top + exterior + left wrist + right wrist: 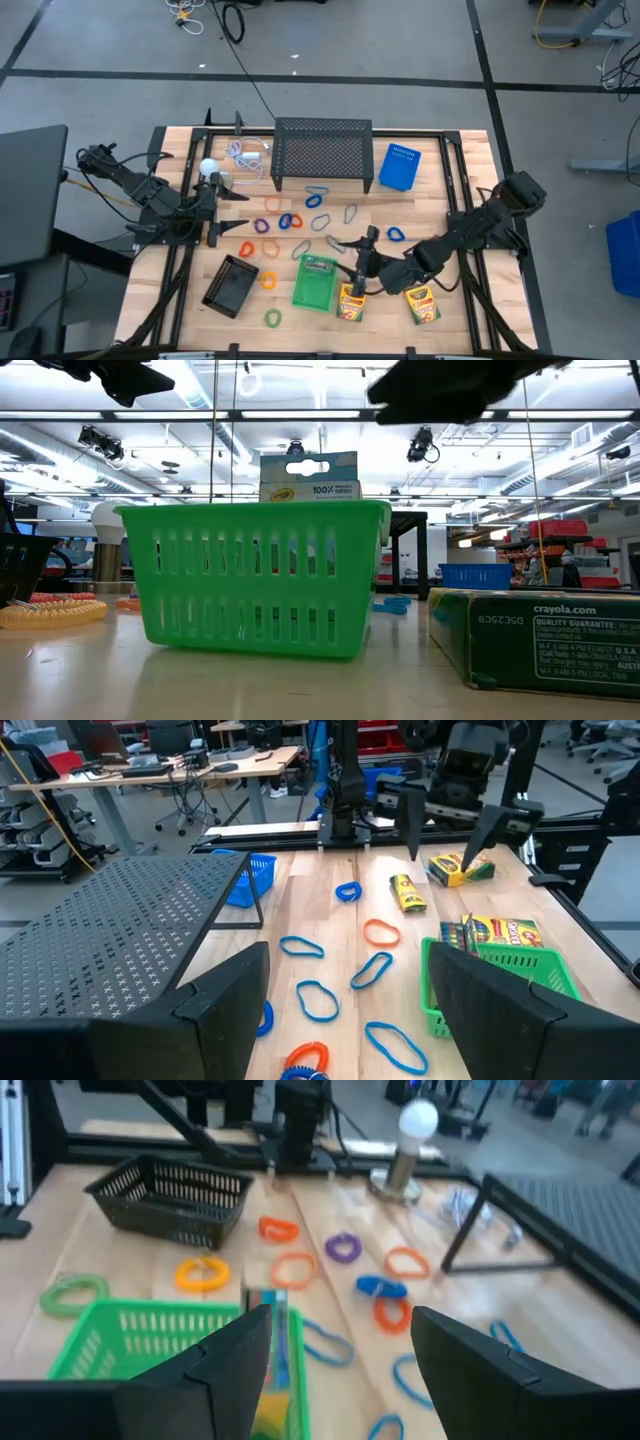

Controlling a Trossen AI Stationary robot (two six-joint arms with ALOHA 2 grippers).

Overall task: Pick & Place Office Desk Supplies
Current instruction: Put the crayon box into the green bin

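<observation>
Progress looks early. One grey-teal Crayola box (318, 266) is already standing inside the green slotted plastic basket (313, 293) at the front middle of the bench (450, 170); low view shows its top above the rim.

Still out: two yellow crayon boxes, one (350, 303) lying just beside the basket's right wall, one (421, 303) further right. Thin rubber loops (318, 200) in blue, orange, red, green and grey are scattered loose between the black mesh shelf (322, 150) and the bench's front edge. Black plastic basket (231, 285) front left looks empty, can't be sure.

Right end effector (362, 266) hovers over the nearer box and basket edge, fingers spread wide, holding nothing. Left end effector (216, 214) waits at the left side near the white ball (208, 167), jaws wide, empty.

Most of the job is left, I'd say.
</observation>
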